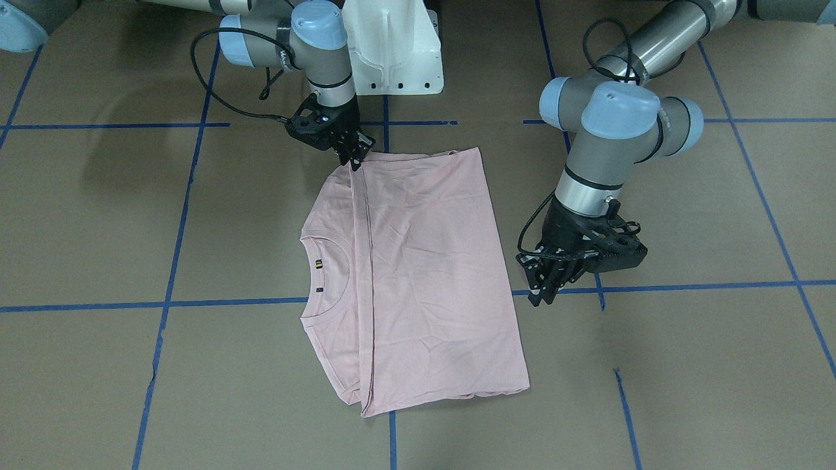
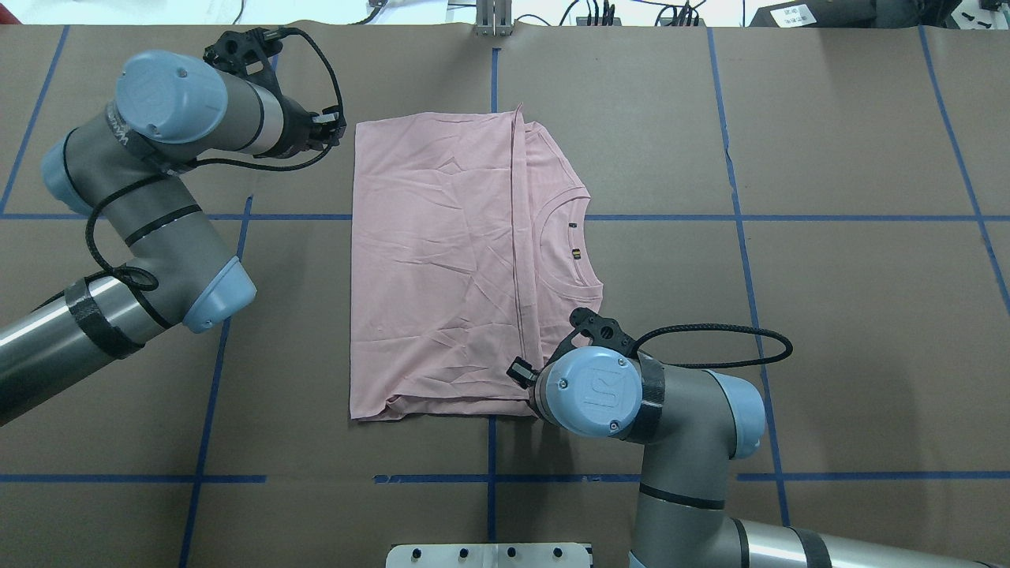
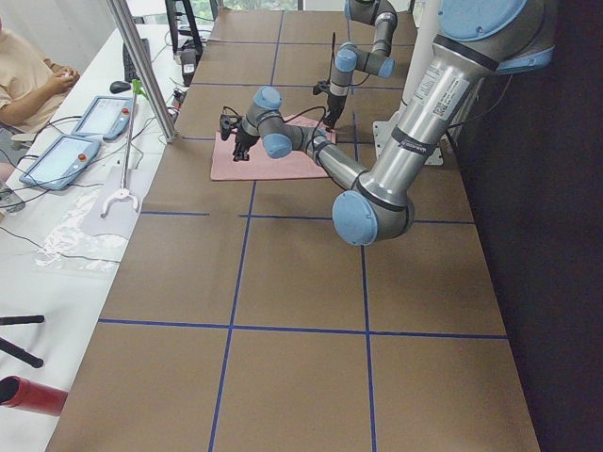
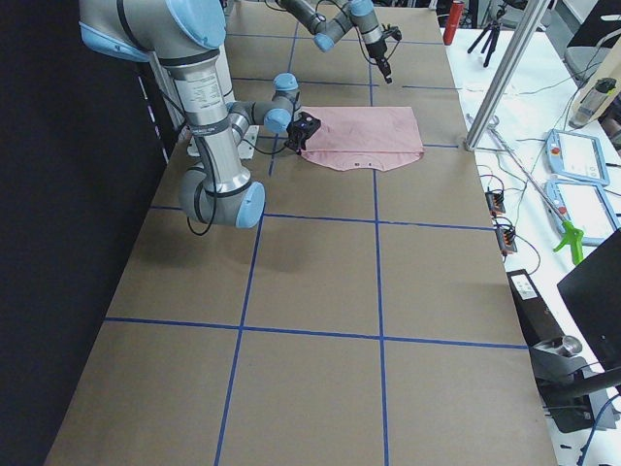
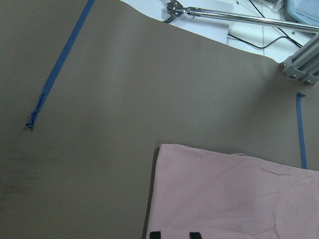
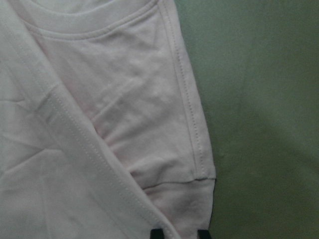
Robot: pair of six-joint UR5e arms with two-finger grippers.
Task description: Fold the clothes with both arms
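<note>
A brown paper-covered counter (image 2: 852,339) fills most of every view but the right wrist's, ruled into large squares by blue tape lines (image 2: 828,218). In the exterior left view a white side table (image 3: 57,235) runs down the left edge. At its upper left sits a person (image 3: 24,80) in a peach top, hands together. Two teach pendants (image 3: 58,160) lie just beside one another below the person. A slim grabber stick (image 3: 127,141) with a green handle lies near them, its claw towards the bottom. An aluminium post (image 3: 141,66) slants up at the counter's edge. A red cylinder (image 3: 28,395) lies at the lower left. Cables (image 2: 584,12) cluster along the overhead view's top edge.
</note>
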